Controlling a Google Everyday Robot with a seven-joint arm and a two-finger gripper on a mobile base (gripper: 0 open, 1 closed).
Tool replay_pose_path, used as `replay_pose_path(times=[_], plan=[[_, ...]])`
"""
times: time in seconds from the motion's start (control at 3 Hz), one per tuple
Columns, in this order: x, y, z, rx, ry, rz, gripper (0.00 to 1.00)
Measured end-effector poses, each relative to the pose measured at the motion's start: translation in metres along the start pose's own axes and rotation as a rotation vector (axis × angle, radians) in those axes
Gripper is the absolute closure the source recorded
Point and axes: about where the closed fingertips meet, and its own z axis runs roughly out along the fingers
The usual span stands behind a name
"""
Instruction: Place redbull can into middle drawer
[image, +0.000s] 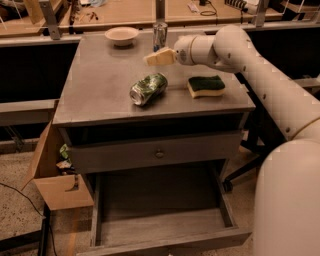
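**Gripper at the back edge, redbull can half hidden behind it**

The gripper (155, 58) hangs just above the counter (100, 85) near the middle of its back edge, its cream tip pointing towards the left edge. Seen side-on as one pale wedge, it gives no sign of being open or closed, and nothing shows in its hold. Directly behind it stands the redbull can (160, 34), upright close to the back edge. The gripper covers its lower part, so contact between the two cannot be judged, and its top blurs into a metal post (160, 7) behind the counter.

The white arm (250, 65) reaches in over the right edge, and its lower part is cut off by the frame. A dented green can (148, 89) lies on its side near the counter's centre. A green-and-yellow sponge (206, 86) sits towards the right edge, apart from the can. A shallow bowl (121, 35) rests by the back edge, left of the redbull can.

Under the front edge is a shut drawer front with a small round knob (159, 153). Below it another drawer (160, 227) is pulled out, its rear floor in shadow. A cardboard box (55, 175) leans beside the left edge, its contents unclear.
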Motion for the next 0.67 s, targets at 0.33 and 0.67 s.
replay_pose_path(times=[0.33, 0.67], plan=[[-0.009, -0.023, 0.042, 0.068, -0.050, -0.008, 0.00], [-0.009, -0.055, 0.061, 0.191, -0.107, -0.014, 0.00]])
